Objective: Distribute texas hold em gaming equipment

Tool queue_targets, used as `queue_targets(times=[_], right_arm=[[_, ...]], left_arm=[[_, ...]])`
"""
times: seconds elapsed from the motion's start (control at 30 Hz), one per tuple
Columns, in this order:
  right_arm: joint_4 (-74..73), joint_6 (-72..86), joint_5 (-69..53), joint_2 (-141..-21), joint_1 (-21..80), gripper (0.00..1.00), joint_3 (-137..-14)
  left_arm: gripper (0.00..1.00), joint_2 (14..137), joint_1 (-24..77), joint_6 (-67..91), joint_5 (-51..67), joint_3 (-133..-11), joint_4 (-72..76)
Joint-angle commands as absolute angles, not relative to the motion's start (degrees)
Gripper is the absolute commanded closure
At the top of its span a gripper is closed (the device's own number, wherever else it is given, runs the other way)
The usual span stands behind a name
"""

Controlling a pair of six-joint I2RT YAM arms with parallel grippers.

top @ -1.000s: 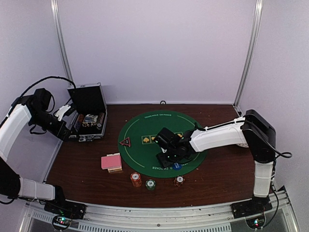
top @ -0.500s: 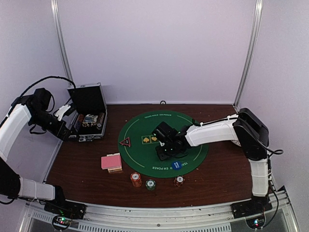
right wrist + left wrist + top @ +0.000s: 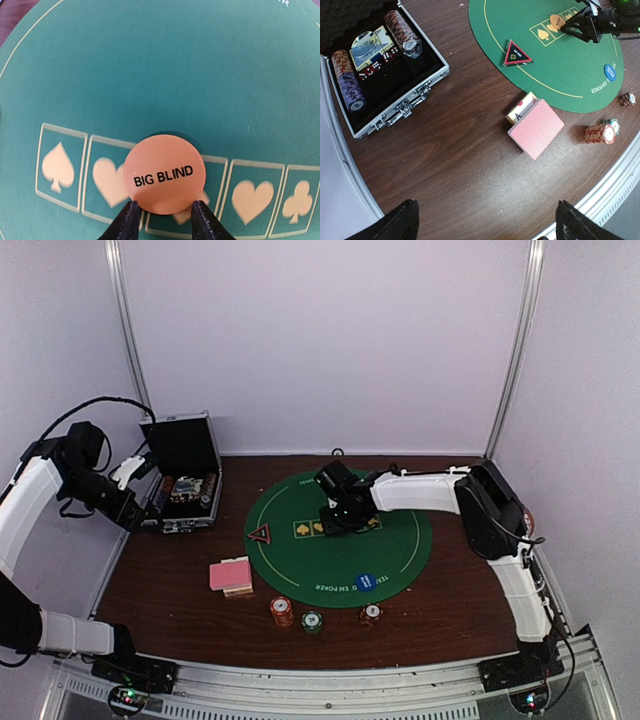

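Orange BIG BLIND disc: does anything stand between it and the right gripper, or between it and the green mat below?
Nothing visible does. The right gripper holds the orange disc by its near edge, a finger on each side. Under it the green mat shows only printed suit boxes, with nothing lying on them.

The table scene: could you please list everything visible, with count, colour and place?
mat: one, green, round, table centre.
orange disc: one, marked BIG BLIND, between the right fingers, over the mat's suit boxes.
blue disc: one, mat's near edge.
red triangle: one, mat's left edge.
playing cards: one pile, pink-backed, left of the mat.
chip stacks: three, orange, green, red-white, before the mat's near edge.
case: one, black, silver-edged, open, far left; holds chip rows, blue deck, red dice.
table: one, brown wood.
left gripper: fingers open, above the table's left side.
right gripper: fingers shut on the orange disc.
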State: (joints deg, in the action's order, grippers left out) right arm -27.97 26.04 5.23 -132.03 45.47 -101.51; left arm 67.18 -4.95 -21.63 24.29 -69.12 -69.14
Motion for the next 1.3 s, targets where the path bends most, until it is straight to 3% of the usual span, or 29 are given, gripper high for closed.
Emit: queue_targets(times=[0.0,0.6,1.1,1.27], right_arm=[[-33.17,25.34,3.73,-137.35,43.45,0.61,-109.28],[-41.5,25.07,-3.85,-153.81,36.17,0.68,-140.83],[-35.96,23.12,-5.67,-156.02,33.93,0.67,-147.18],[-36.78,19.89,-2.61,-149.28,34.54,0.53,-140.85]], left_arm=[[0.02,65.96,-5.27,-22.93,24.43,-70.66,-69.73],[0.02,67.07,-5.29,-24.05,25.38,-70.04,-69.77],[0.03,67.15,-5.34,-23.91,25.37,-69.66,-69.72],[0.02,66.75,-5.3,-23.6,25.49,-69.77,-69.79]])
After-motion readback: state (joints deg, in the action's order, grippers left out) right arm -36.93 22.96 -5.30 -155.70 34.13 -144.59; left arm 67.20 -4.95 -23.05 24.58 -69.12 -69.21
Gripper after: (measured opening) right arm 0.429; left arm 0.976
